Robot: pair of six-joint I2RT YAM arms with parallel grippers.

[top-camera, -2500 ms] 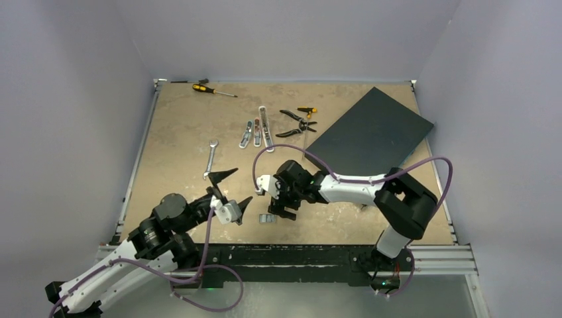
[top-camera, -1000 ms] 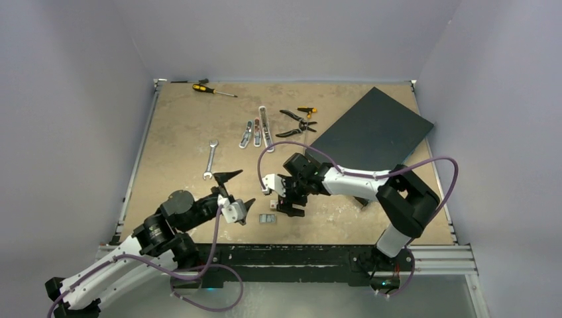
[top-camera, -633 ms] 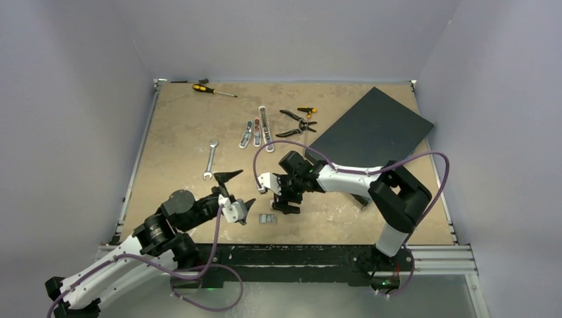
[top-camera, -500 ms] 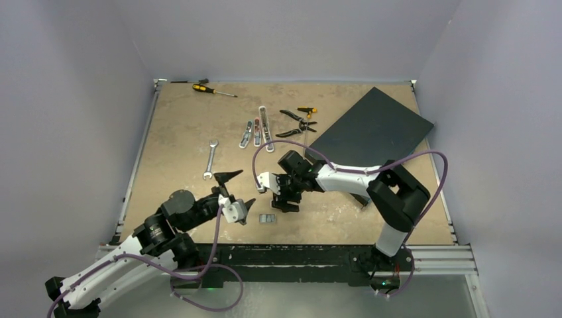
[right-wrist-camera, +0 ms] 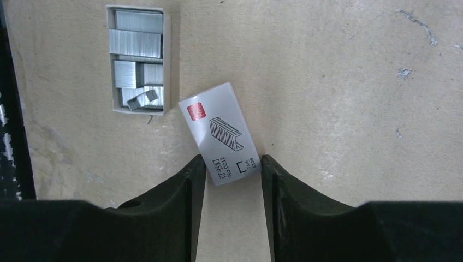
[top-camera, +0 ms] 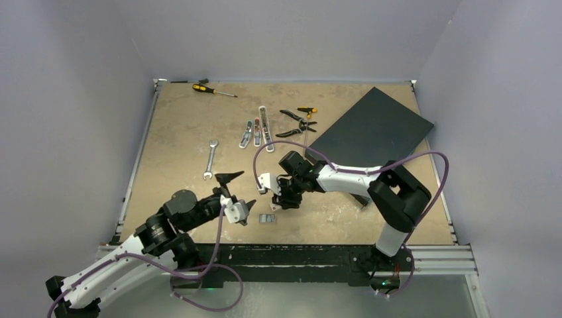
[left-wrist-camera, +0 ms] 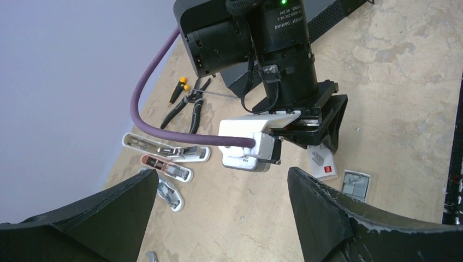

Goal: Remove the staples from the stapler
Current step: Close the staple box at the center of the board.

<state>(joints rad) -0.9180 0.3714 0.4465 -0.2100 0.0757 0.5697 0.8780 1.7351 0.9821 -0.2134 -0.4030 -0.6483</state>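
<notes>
The right gripper (right-wrist-camera: 233, 164) has just squeezed in from wide and is now pinching the near end of the white box (right-wrist-camera: 221, 131), fingers touching both its edges. The staples (right-wrist-camera: 136, 57) are lying in the grey tray (right-wrist-camera: 167, 49) just beside it, untouched. The left gripper (top-camera: 235, 192) is hanging wide open nearby, holding nothing. So this is looking like handling of a staple box.

Screwdriver (top-camera: 211, 89), pliers (top-camera: 295, 124), wrench (top-camera: 211, 159) and a dark board (top-camera: 371, 132) lie on the table (top-camera: 179, 126); a small white box (right-wrist-camera: 224, 131) lies tilted.
</notes>
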